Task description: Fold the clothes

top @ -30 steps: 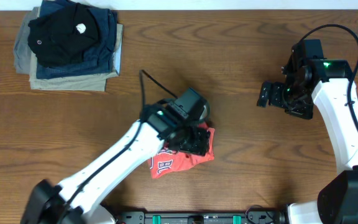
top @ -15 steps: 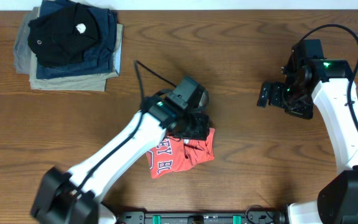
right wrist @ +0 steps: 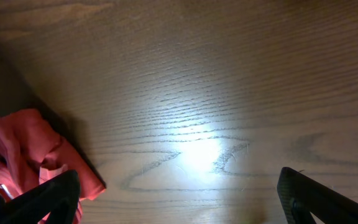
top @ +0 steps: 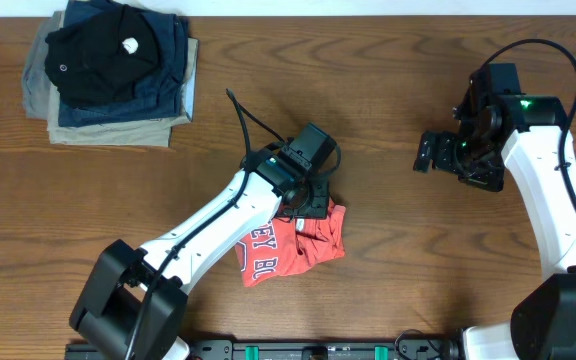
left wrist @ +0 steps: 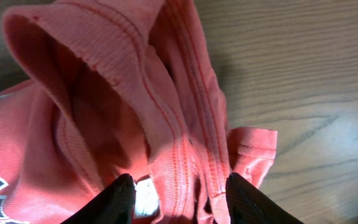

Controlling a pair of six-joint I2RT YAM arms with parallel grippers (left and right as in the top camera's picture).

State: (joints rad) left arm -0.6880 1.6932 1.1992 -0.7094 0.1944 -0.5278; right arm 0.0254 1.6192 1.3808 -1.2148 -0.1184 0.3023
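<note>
Brown wooden table [top: 388, 90]: it fills the overhead view, far edge along the top of the view, near edge at the arm bases. Broad bare wood lies across the middle and right, and more between the heap and the back-left corner. Stack of folded black, navy and khaki garments [top: 113, 75]: squared up in that back-left corner, close to the far edge and well apart from everything else. Coral-red cotton T-shirt [top: 288, 250]: a crumpled heap near the near edge, a little left of centre and not flat. We read its long axis as running roughly left to right, tilted a little, with the white lettering at the lower-left end roughly upright and the bunched end at the right. Left gripper [top: 303, 205]: right over the heap's back edge. In its wrist view, the left gripper [left wrist: 182, 186] has its fingers half closed on a raised, stitched fold of the shirt, with cloth filling the gap between them. Right gripper [top: 426, 153]: over bare wood at the right, well apart from the shirt. Its fingers [right wrist: 55, 193] are spread wide with nothing between them.
</note>
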